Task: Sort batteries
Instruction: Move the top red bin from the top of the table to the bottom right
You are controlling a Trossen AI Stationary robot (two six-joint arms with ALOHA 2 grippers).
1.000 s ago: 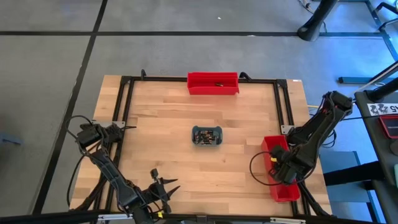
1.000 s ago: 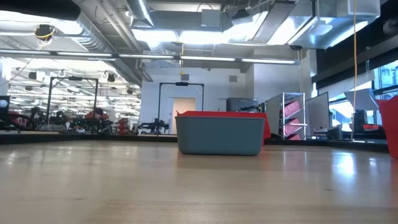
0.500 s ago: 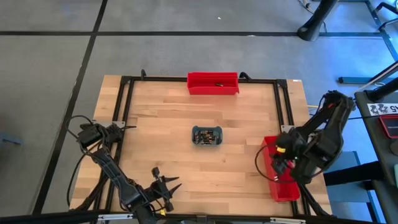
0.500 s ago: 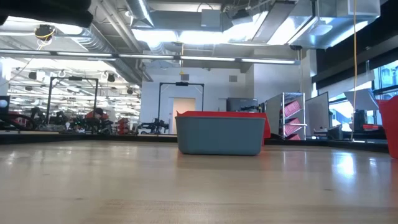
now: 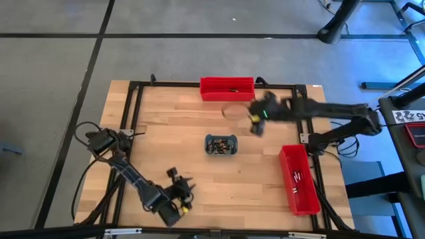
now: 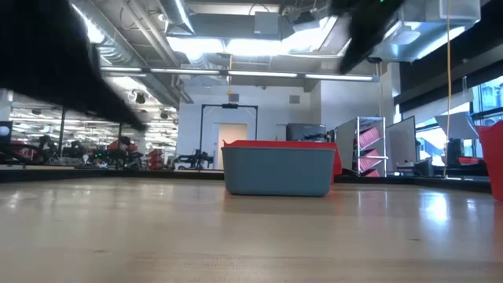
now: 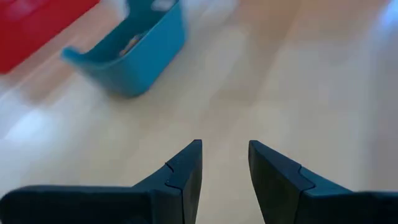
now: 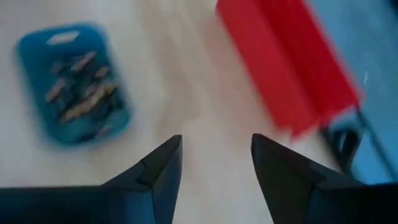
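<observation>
Several tiny batteries point(image 8: 81, 93) lie in the small blue tray point(image 5: 221, 144) at the table's middle. One battery point(image 5: 233, 89) rests in the red bin point(image 5: 228, 88) at the far edge, and a few point(image 5: 297, 176) lie in the red bin point(image 5: 299, 179) at the right edge. My right gripper point(image 5: 255, 126) hangs blurred above the table between the far bin and the tray, open point(image 8: 216, 149) and holding nothing. My left gripper point(image 5: 180, 184) is over the near left of the table, open point(image 7: 225, 155), pointing toward the tray point(image 7: 130, 56).
A black frame point(image 5: 136, 106) runs along the table's left, far and right sides. In the low view the tray point(image 6: 277, 169) stands in front of the far red bin point(image 6: 279, 144), with bare wood around it. Cables trail off both arms at the table's edges.
My right arm has swung fast from above the right-edge red bin toward the far edge and the left, stretching out until its gripper is between the far bin and the tray. My left gripper has shifted a little toward the tray. Tray and bins have stayed put.
</observation>
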